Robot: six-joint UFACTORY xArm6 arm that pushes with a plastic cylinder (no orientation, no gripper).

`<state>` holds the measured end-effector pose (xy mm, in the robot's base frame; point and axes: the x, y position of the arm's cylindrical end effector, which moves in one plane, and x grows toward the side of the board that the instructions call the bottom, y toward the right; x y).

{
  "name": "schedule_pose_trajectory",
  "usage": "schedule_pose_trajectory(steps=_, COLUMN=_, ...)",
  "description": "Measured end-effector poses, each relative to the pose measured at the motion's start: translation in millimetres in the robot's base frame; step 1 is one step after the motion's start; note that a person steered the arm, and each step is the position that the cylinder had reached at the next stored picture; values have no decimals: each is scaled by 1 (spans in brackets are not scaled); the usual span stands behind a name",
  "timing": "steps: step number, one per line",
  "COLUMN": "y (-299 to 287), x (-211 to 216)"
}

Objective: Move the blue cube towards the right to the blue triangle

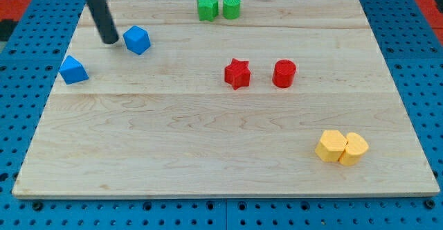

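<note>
your rod is ending in my tip [111,41], which is resting on the wooden board [208,167] near the view's top left. there is no clamp on this tool, so nothing is being held; the rod is simply standing bare against the surface. whether my tip is actually touching a block cannot be settled from this view.

the blue cube [137,39] is sitting just beside my tip, at roughly 3 o'clock from it, with at most a sliver of board showing between them. the blue triangle [73,71] is lying at about 8 o'clock from my tip, near the board's left edge, clearly apart from both the tip and the cube.

progress, in my judgement: the task is not yet finished. the cube and the triangle are standing apart, with my tip occupying the ground between them, closer to the cube. you are looking at a tip placed on the cube's left flank, which would be driving it toward 3 o'clock, away from the triangle. closing the gap between the two blue pieces remains outstanding.

further out, none of these is obstructing the work: a green star [207,8] and a green cylinder [231,6] are sitting side by side at the top edge; a red star [237,73] and a red cylinder [284,73] are lying mid-board; two yellow blocks [341,147] are touching each other at the lower right.
</note>
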<state>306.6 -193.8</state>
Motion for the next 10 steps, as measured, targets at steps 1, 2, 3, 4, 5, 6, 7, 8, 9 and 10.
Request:
schedule_pose_trajectory(steps=1, y=19, x=-6)
schedule_pose_trajectory(steps=2, y=11, x=-25)
schedule_pose_trajectory(steps=3, y=61, x=-22)
schedule_pose_trajectory(steps=4, y=74, x=-12)
schedule_pose_trajectory(steps=5, y=63, x=23)
schedule_pose_trajectory(steps=6, y=54, x=58)
schedule_pose_trajectory(steps=7, y=64, x=83)
schedule_pose_trajectory(steps=8, y=92, x=84)
schedule_pose_trajectory(steps=9, y=101, x=95)
schedule_pose_trajectory(steps=10, y=139, x=122)
